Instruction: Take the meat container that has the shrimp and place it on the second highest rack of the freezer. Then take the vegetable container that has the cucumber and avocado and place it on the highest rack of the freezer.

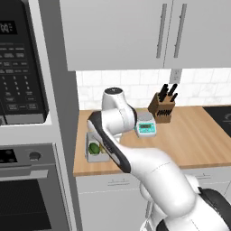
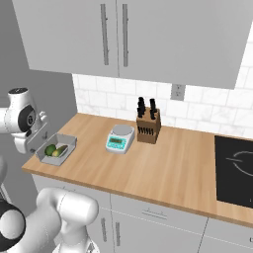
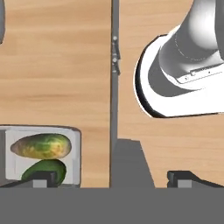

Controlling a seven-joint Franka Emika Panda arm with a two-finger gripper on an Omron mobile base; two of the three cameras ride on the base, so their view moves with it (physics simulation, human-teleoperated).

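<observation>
tool hovering open over the vegetable container at the tabletop's left end

the tool [image 3: 111, 177] has its two tips spread wide apart, gripping nothing, one tip over the grey vegetable container [image 2: 57, 148]. inside lie a cucumber [image 3: 41, 146] and an avocado [image 3: 43, 169] (side by side, touching). the container sits near the front left corner of the wooden tabletop [image 2: 163, 163], well apart from the teal kitchen scale [image 2: 120, 138] and the knife block [image 2: 148, 126] just beside it.

The arm [image 1: 149, 167] is glossy white with rounded links, dark grey bands at its joints, a black cap at twelve o'clock, and two small dark fingertips [image 3: 46, 177].
</observation>
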